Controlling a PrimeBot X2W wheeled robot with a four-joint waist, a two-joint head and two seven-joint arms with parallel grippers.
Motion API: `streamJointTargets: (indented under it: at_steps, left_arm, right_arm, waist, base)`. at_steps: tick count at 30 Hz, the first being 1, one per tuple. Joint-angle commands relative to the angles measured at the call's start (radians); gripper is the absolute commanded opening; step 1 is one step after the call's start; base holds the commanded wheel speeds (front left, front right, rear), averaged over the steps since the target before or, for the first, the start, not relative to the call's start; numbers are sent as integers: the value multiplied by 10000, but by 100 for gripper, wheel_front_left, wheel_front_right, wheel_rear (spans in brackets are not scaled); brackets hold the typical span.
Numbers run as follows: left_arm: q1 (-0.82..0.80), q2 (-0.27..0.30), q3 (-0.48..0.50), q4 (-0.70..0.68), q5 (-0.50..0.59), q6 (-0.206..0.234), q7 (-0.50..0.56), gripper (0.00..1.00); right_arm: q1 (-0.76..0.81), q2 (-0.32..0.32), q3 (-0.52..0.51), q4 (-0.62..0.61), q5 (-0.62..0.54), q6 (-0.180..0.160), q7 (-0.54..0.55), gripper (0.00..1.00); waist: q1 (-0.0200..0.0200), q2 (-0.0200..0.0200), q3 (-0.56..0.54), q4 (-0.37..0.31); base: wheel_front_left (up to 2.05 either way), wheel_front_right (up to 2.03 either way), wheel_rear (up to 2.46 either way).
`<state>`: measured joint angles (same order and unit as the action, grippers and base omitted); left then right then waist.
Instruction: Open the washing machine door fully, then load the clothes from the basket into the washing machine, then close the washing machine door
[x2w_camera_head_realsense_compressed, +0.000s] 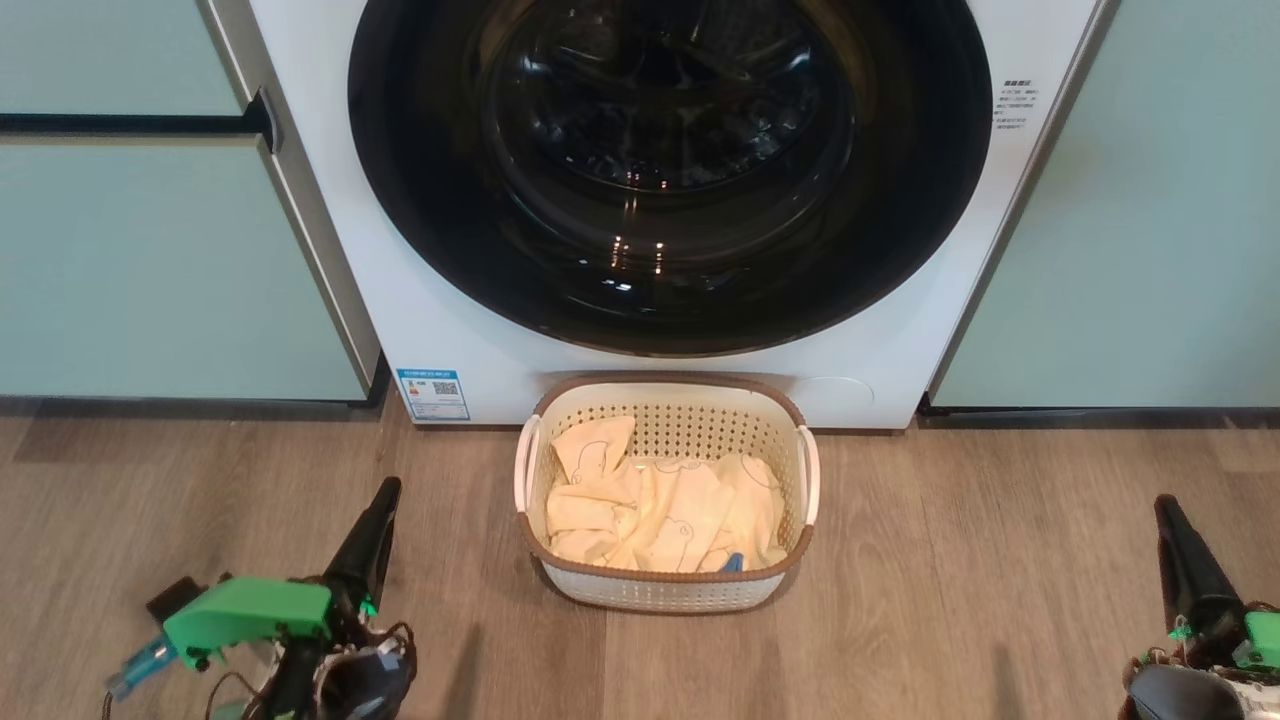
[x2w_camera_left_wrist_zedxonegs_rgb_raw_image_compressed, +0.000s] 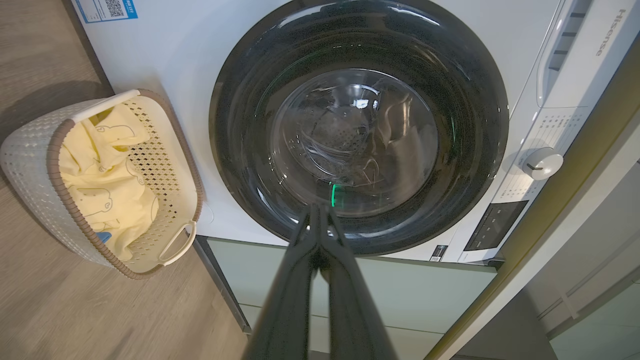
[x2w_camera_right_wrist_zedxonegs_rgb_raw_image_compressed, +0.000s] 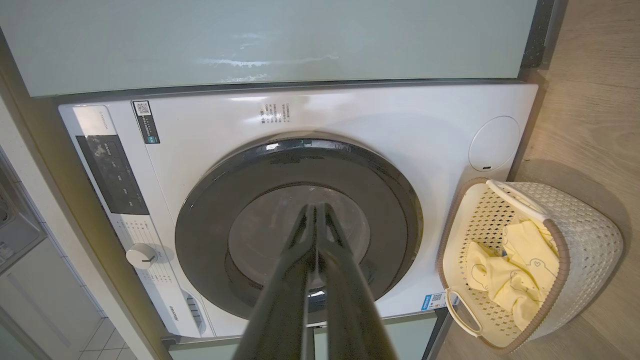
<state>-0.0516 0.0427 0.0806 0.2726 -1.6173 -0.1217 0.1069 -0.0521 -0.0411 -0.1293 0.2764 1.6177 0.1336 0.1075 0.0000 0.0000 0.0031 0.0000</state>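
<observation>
The washing machine door (x2w_camera_head_realsense_compressed: 670, 170) sat shut on the washing machine (x2w_camera_head_realsense_compressed: 500, 360), ahead of and above both grippers. The left gripper (x2w_camera_head_realsense_compressed: 386, 492) and right gripper (x2w_camera_head_realsense_compressed: 1166, 505) had their fingers pressed together, holding nothing. The left one seemed nearer the door. The basket (x2w_camera_head_realsense_compressed: 668, 381) of clothes (x2w_camera_head_realsense_compressed: 650, 510) stood on the floor between them.

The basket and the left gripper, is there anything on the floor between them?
No. In the head view, the wooden floor between the left gripper and the basket is bare.
</observation>
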Motion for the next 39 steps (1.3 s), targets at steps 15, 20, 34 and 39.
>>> streamJointTargets:
  at_steps: [15,20,34,39]
  left_arm:
    - [0,-24,-177,177,55,6,-186,100]
    - [-83,-6,-260,101,100,2,-283,100]
    - [-317,285,-663,-3,885,-9,-803,100]
    - [-451,313,-685,127,1878,14,-988,100]
  right_arm:
    - [-7,63,193,250,-136,-1,-207,100]
    - [-98,17,316,217,-202,-2,-337,100]
    - [-378,-264,811,268,-753,-5,-816,100]
    - [-540,-357,914,478,-1533,-6,-988,100]
  waist:
    - [0,0,17,-8]
    - [0,0,25,-14]
    - [0,0,38,-33]
    - [0,0,33,-37]
  base:
    - [0,0,0]
    - [0,0,0]
    - [0,0,0]
    - [0,0,0]
